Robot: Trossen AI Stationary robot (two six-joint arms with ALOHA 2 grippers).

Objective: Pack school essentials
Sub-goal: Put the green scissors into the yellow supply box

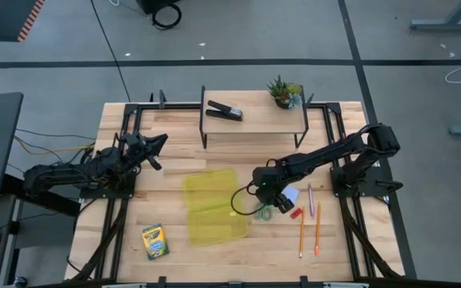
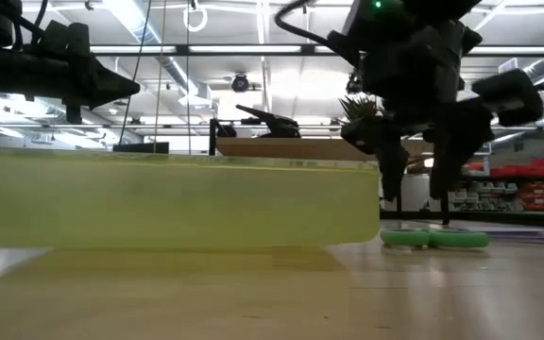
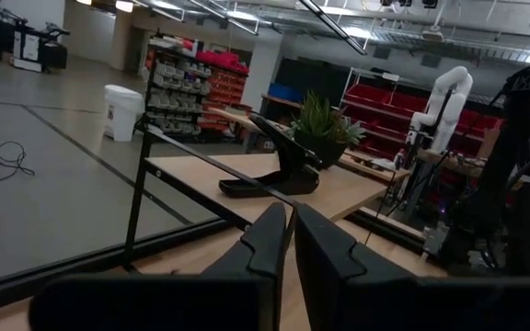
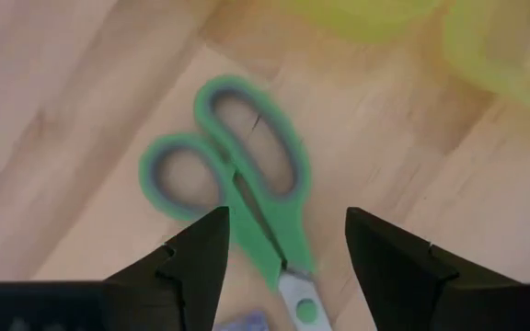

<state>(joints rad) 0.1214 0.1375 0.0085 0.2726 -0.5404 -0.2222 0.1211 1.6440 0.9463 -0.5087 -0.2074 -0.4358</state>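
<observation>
The desk (image 1: 174, 264) is a wooden table with a low shelf along its far edge. A yellow case (image 1: 213, 206) lies open near the middle of the desk. This looks like the place where the school things go.

The right gripper (image 1: 264, 202) hangs over the scissors (image 1: 263, 210), just beside the case on its right side. Its jaws are open, one on each side of the green handles, and they hold nothing yet. The left gripper (image 1: 155, 149) waits near the left edge of the desk, up in the air, with its jaws closed and empty.

The step now seems to be picking up the scissors. To do it well, the gripper should go straight down until its fingers (image 4: 187, 267) almost touch the wood. It should pinch the narrow neck where the handles meet the blades, not the round loops. A grip there should stop the scissors from swinging.

The crayons (image 1: 155, 241) lie near the front left corner. The pencils (image 1: 309, 228), the pad (image 1: 290, 195) and the red block (image 1: 296, 214) lie close by, toward the right edge.
</observation>
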